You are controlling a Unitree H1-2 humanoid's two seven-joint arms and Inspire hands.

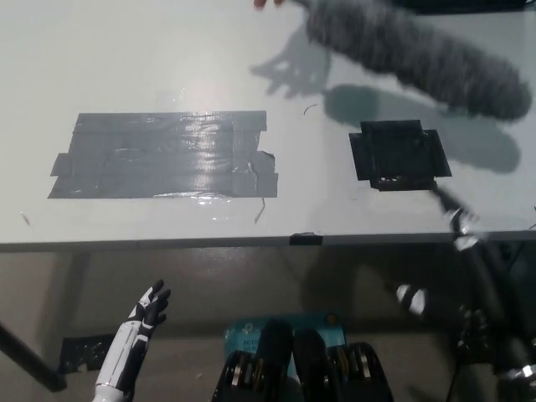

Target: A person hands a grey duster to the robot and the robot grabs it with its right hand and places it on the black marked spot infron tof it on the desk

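Duster (419, 60) hangs above black marked spot (399, 155); left hand (149, 308) rests open (right hand's (462, 224) state seemingly blurred, untellable)

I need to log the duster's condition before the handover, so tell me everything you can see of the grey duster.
The grey duster is a long, fluffy, fibrous head, blurred as if moving. It lies slantwise across the upper right of the head view, from the top edge down toward the right edge. It seems held above the desk, since its shadow falls apart from it, near the black marked spot. A person's fingertips show at the top edge. Only a short bit of its handle is visible.
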